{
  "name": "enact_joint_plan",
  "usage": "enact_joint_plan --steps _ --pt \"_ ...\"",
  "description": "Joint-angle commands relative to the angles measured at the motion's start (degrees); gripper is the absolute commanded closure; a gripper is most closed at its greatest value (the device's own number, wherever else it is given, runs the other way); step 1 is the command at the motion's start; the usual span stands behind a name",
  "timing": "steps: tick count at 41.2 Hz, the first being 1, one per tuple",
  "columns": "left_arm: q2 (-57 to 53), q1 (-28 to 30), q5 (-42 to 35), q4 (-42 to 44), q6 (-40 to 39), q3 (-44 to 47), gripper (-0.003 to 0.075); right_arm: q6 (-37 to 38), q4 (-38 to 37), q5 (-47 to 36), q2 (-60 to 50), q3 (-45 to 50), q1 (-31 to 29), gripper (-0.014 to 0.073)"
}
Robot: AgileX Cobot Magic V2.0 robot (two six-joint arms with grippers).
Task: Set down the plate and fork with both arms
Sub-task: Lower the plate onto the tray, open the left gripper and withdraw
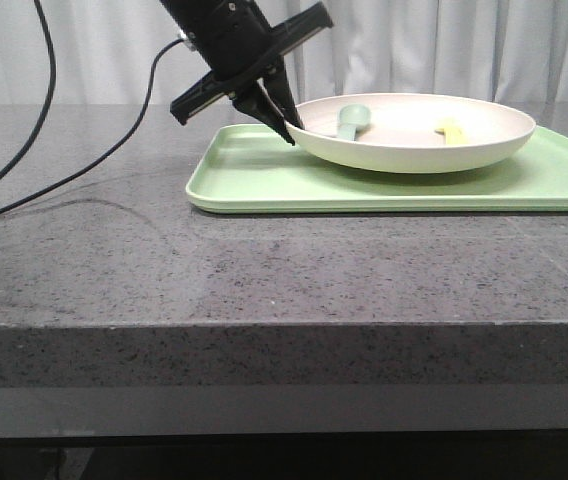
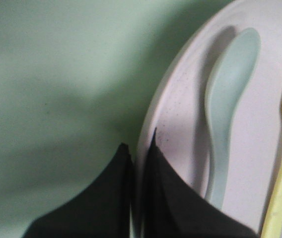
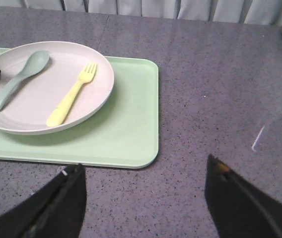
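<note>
I see plate (image 1: 414,140): large, round, shallow, cream-white, matte, raised rim, held just above light-green tray (image 1: 264,185) on grey speckled table (image 1: 164,270). Fork (image 3: 73,93) pale yellow, short tines, lying inside plate beside grey-green spoon (image 3: 18,79), not touching it. My left gripper (image 1: 286,128) at plate's left edge, jaws narrow, rim pinched between fingertips (image 2: 168,198). My right gripper (image 3: 146,198) over bare table, well apart from tray, jaws spread wide, holding nothing.

cream-white plate (image 3: 41,106), pale yellow fork (image 3: 72,95), grey-green spoon (image 3: 19,79), light green tray (image 3: 126,134), speckled grey table (image 1: 214,270), black grippers (image 1: 276,118)
</note>
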Motion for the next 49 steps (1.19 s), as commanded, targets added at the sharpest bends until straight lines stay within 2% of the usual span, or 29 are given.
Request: enact_joint_plan --steps 1,21,24,28,34,37,41,49 --pt "-4.00 -1.52 -4.36 -0.42 -2.90 -2.11 0.0738 -0.41 -0.63 -3.98 0.52 -1.85 -0.02 0.0064" --pt "-4.00 -1.88 -2.58 0.68 -2.90 -2.11 0.0725 -0.41 -0.63 -3.98 0.52 -1.85 -0.02 0.0064" --pt "-4.00 -1.88 -2.58 0.68 -2.90 -2.11 0.0691 -0.41 -0.63 -3.98 0.52 -1.85 -0.02 0.0064" --pt "-4.00 -1.88 -2.58 0.68 -2.90 -2.11 0.0602 -0.41 -0.63 -3.98 0.52 -1.85 -0.02 0.0064" --pt "-4.10 -1.88 -2.33 0.68 -2.90 -2.11 0.0416 -0.41 -0.63 -3.98 0.52 -1.85 -0.02 0.0064" --pt "-4.49 -1.88 -2.33 1.16 -2.90 -2.11 0.0356 -0.41 -0.63 -3.98 0.52 -1.85 -0.02 0.0064" --pt "-5.71 -1.88 -2.33 1.60 -2.10 -2.11 0.0352 -0.41 -0.63 -3.98 0.52 -1.85 -0.02 0.0064" --pt "-11.22 -1.88 -0.32 5.06 4.35 -2.11 0.0386 -0.41 -0.63 -3.98 0.52 -1.85 -0.02 0.0064"
